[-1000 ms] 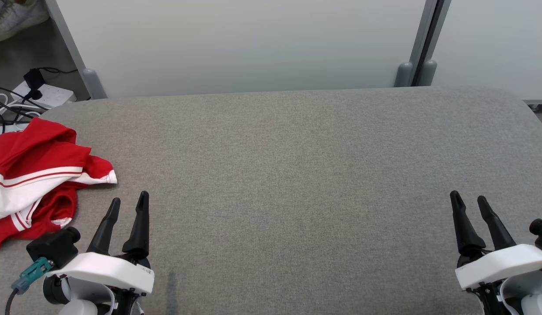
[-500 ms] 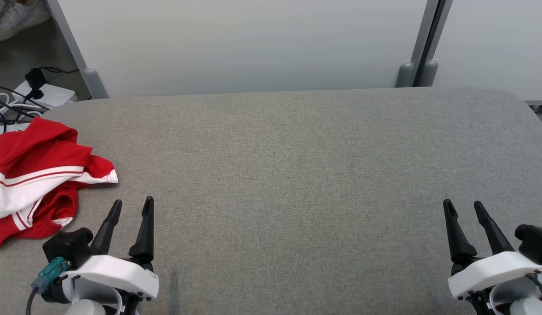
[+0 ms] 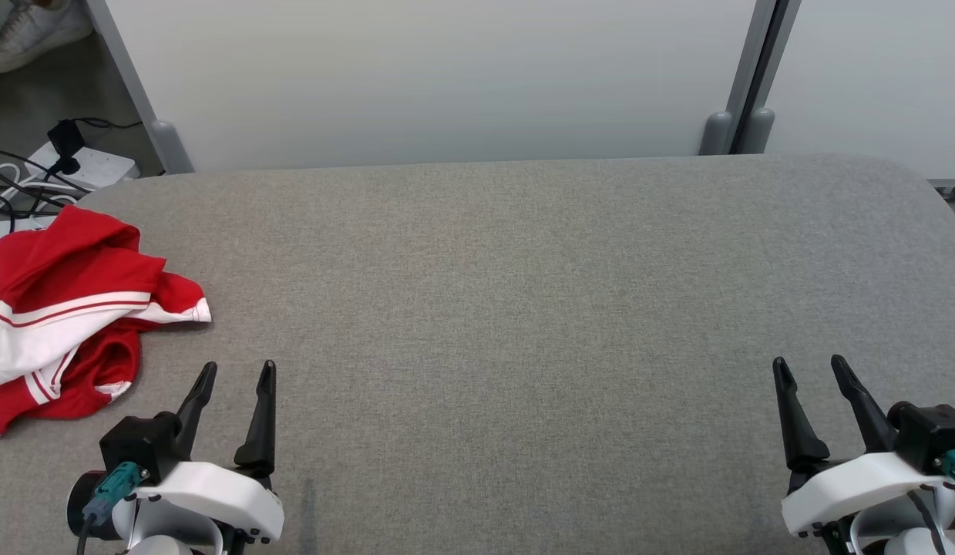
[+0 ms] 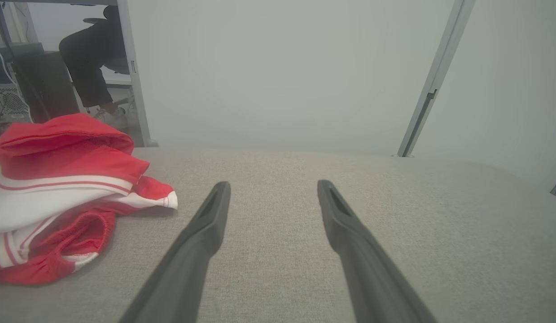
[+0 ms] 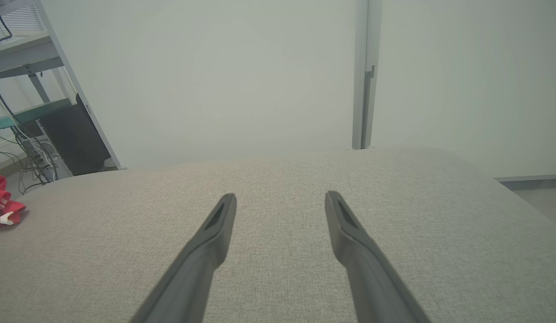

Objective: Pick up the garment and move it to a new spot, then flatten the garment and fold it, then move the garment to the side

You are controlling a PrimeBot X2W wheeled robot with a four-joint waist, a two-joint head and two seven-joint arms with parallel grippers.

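The garment (image 3: 68, 308) is red with white stripes and lies crumpled at the left edge of the grey table (image 3: 523, 293). It also appears in the left wrist view as a garment (image 4: 62, 188) heap left of the fingers, and at the far left edge of the right wrist view, garment (image 5: 2, 202). My left gripper (image 3: 238, 370) hovers open at the lower left, just right of and nearer than the garment, holding nothing. My right gripper (image 3: 808, 364) stands open at the lower right, far from the cloth, its fingers (image 5: 215, 233) spread over bare fabric.
White partition panels with grey posts (image 3: 743, 77) stand behind the table. On the floor at the far left are a power strip with cables (image 3: 68, 166) and a shoe (image 3: 30, 31). A seated person's leg (image 4: 87, 67) shows beyond the garment.
Both grippers have drawn back toward the near table edge, staying open. The garment has not moved; the head view shifted slightly.
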